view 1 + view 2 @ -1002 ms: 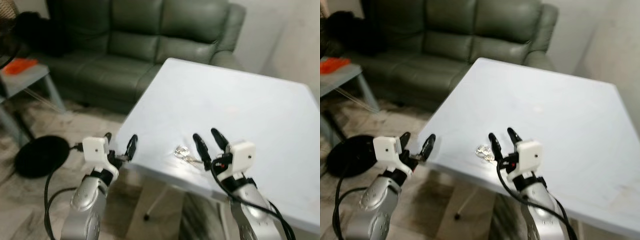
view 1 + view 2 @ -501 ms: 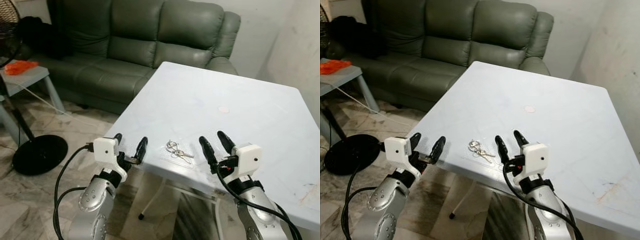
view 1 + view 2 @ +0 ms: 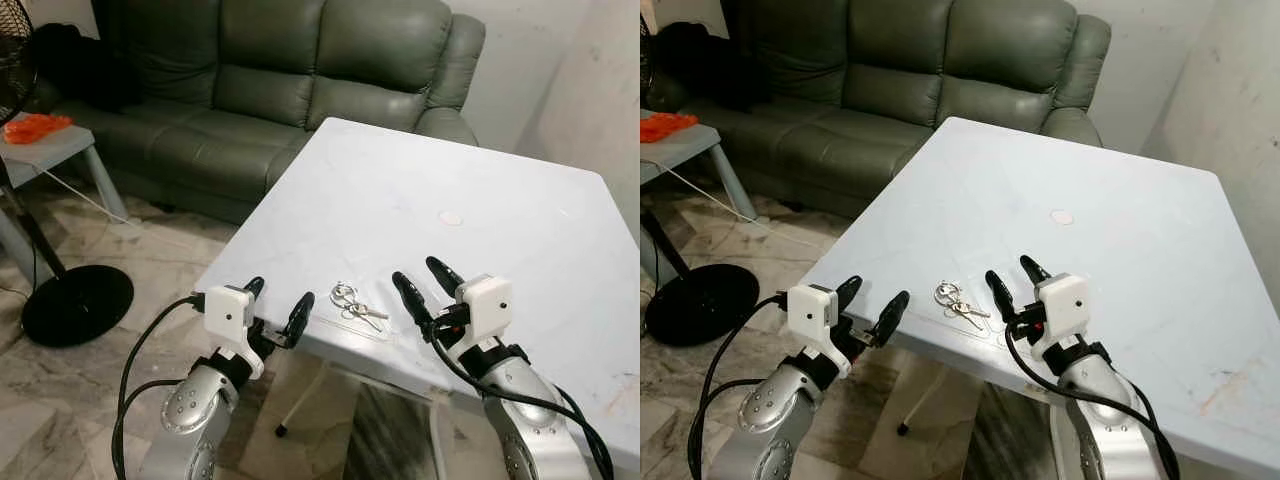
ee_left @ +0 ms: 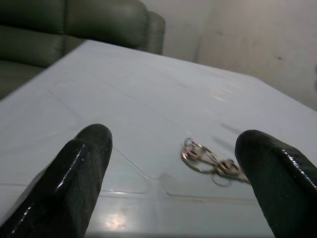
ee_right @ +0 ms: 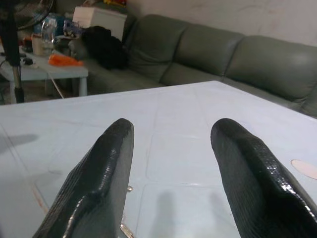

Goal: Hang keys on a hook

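No legible text, labels, brands, numbers or signs in any view. Surfaces checked: white table (image 3: 480,200), white camera housings on both wrists, green sofa (image 3: 260,90), side table (image 3: 50,150) with its orange item. All unmarked or too small and blurred to read.

One key bunch (image 3: 354,304), two tools

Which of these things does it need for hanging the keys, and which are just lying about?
For the job: keys, right pincer, left pincer, both open.
Just there: table, sofa, fan, side table, orange thing.
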Available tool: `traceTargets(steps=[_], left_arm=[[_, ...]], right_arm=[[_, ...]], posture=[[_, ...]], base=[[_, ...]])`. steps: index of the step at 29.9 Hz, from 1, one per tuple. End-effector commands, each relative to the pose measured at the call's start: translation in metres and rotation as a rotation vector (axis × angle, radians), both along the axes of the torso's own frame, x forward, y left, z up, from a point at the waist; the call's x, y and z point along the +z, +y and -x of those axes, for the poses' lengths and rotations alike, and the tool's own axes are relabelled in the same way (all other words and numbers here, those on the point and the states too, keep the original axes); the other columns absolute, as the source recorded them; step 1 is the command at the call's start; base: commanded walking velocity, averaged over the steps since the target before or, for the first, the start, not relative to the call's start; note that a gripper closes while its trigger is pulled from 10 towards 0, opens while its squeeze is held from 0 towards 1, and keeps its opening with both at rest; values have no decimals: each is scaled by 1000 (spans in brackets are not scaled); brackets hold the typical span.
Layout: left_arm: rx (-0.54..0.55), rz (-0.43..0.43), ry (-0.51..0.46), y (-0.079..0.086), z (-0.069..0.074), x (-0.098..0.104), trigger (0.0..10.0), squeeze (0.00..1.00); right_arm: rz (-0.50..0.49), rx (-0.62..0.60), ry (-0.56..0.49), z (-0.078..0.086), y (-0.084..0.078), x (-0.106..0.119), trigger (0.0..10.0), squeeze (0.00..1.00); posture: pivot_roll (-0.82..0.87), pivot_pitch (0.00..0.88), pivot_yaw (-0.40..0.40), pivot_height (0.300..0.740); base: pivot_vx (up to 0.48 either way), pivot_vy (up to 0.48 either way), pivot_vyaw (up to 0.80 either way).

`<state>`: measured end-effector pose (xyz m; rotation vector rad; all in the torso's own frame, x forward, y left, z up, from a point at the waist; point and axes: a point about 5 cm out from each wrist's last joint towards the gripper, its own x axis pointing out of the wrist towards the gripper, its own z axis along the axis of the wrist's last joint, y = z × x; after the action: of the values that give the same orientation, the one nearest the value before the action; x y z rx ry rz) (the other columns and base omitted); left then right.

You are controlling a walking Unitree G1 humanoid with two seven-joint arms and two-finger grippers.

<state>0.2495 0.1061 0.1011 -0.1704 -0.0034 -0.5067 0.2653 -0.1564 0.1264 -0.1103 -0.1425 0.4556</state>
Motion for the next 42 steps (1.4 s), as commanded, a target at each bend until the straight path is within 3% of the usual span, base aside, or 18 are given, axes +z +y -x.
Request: traceTargets(steps=[1,9,22,42], left_arm=[[-43,-14,-12,-5,4,2,10000,0],[-79,-19,4,-10,9,1,10000,0],[-90,-15,13,-14,15,2,10000,0],[-72,-4,49,-16,30,1,10000,0]], right_arm=[[35,27,24,-4,0,-3,10000,0],[114,115,11,-23,1,-1,10000,0],[196,289,20,-43,19,-4,10000,0],[231,390,92,-40,31,-22,10000,0]], posture=[[27,35,-83,740],[31,42,-85,740],[52,69,-102,740],[70,125,-133,740]], base=[[0,0,0],[0,0,0],[0,0,0],[0,0,0]])
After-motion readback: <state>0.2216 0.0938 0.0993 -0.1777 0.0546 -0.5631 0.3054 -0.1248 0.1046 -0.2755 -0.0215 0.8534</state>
